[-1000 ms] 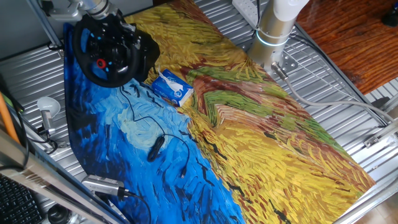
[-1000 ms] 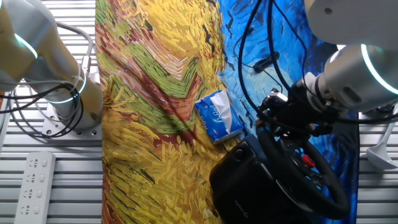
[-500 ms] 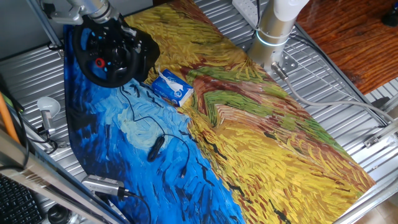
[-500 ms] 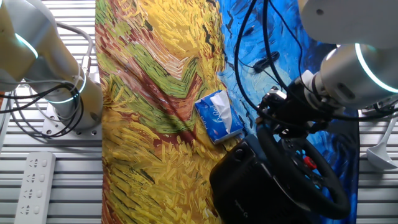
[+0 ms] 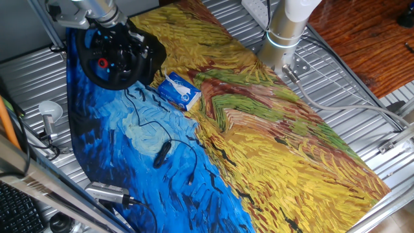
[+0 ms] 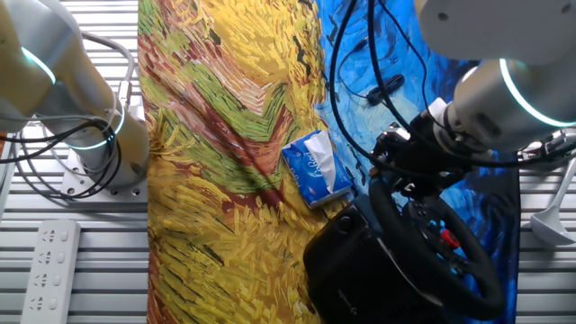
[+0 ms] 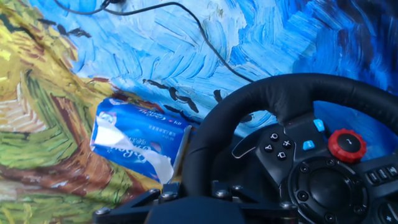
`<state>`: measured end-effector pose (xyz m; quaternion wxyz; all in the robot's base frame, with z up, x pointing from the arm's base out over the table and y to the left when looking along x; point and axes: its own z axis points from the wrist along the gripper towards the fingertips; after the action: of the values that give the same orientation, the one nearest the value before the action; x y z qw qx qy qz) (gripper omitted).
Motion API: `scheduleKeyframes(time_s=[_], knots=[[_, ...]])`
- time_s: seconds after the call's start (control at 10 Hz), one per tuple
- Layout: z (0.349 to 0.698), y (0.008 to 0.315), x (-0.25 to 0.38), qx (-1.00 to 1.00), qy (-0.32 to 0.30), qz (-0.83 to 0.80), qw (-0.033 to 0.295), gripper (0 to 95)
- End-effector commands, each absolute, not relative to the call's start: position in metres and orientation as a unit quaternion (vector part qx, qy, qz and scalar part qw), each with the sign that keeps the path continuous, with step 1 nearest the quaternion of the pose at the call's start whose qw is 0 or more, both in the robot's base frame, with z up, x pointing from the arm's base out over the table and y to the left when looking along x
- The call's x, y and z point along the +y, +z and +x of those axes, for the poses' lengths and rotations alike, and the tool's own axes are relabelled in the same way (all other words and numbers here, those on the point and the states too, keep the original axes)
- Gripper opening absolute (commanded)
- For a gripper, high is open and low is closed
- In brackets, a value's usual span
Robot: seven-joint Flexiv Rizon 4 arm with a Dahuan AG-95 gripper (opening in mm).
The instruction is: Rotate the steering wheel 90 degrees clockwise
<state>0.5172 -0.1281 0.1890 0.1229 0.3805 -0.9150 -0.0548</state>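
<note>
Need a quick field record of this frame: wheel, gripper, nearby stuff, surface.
wheel: black steering wheel on a black base, at one end of the table
red knob: on the hub
gripper: at the wheel rim; fingers hidden, grip state unclear
tissue pack: blue and white, lying beside the base, tissue sticking out
cable: thin black, across the blue part of the cloth
surface: painted cloth, blue and yellow
</note>
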Motion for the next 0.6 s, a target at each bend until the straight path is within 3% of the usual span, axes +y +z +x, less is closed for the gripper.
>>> scheduleKeyframes(time_s=[0.1,0.6], knots=[[0.5163,0.1865,-0.1276,-0.923,-0.055,0.361,0.12,19.0],[0.5177,0.1781,-0.1235,-0.929,-0.025,0.354,0.11,19.0]])
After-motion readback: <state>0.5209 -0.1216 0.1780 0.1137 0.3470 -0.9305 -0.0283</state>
